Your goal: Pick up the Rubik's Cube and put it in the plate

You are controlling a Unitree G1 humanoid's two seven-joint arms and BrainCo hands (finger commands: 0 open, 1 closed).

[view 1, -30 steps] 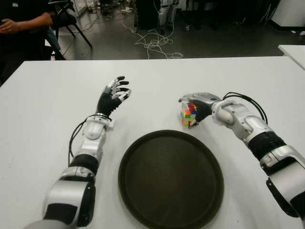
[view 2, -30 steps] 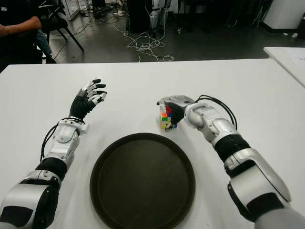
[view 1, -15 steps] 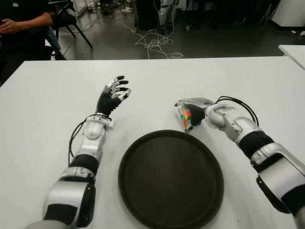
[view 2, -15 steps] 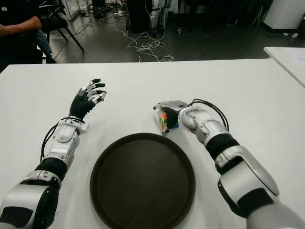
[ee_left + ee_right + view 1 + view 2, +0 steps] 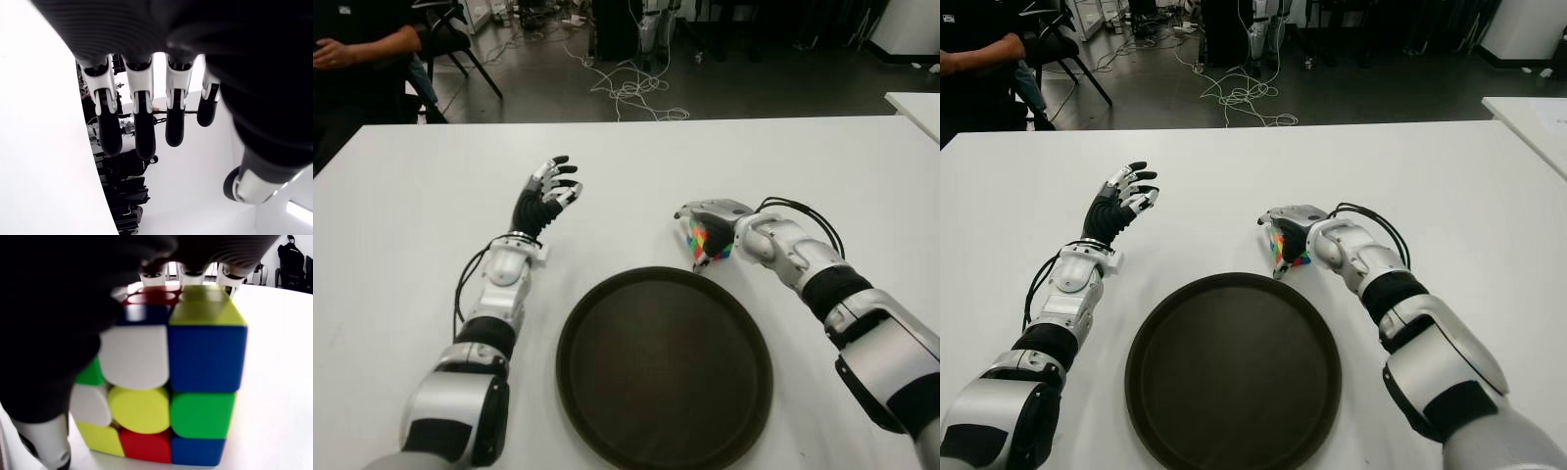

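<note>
— Where's the cube (image 5: 710, 243) now?

— Under the right hand (image 5: 717, 227), tilted, just beyond the far rim of the plate (image 5: 607, 392). The fingers (image 5: 195, 269) curl over its top and the thumb is beside it, but they're not closed on it.

— Will it hold?

— Not yet. It looks light and rigid, but the smooth plastic could slip or a layer could twist. Flat opposite faces are the best place to grip.

— And the left hand (image 5: 546, 201)?

— Raised over the desk (image 5: 401, 215) left of the plate, fingers spread and empty.
</note>
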